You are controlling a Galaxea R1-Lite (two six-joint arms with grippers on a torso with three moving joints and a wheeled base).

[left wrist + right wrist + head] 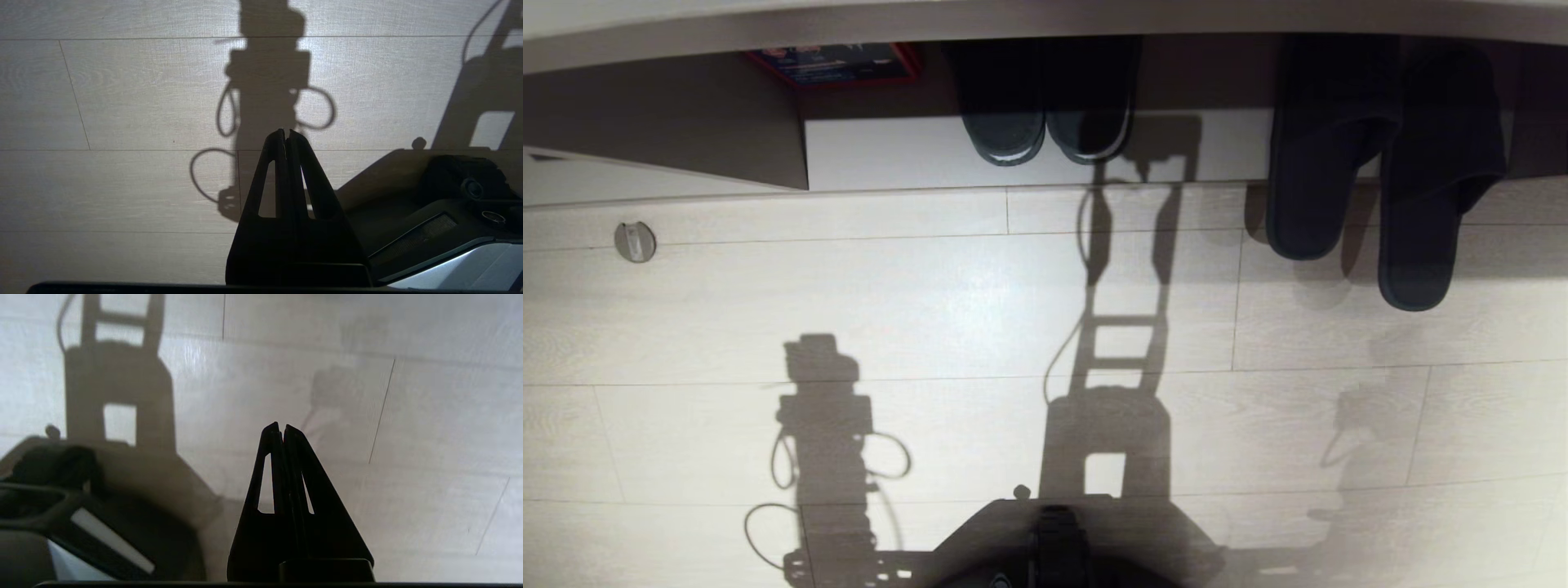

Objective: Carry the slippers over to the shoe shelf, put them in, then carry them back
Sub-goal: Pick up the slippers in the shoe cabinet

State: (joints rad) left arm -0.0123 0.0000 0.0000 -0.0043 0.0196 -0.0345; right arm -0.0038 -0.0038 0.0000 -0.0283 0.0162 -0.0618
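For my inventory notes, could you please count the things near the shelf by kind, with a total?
Slippers, matte dark pair lying partly out on the floor: 2
Slippers, dark pair with pale glossy rims inside the shoe shelf: 2
Red and blue box in the shelf: 1
Round floor fitting: 1
Total: 6

- The left gripper point(286, 132) hung above the floor point(122, 102) beside the robot's base point(449, 212), its two dark fingers pressed together at the tips and gripping nothing.
- The right gripper point(280, 426) hung above the floor on the base's other side, fingers likewise pressed together, with nothing between them.
- Both grippers pointed out over the floor, away from the base.
- In the head view neither arm itself showed; only the dark front of the base appeared.
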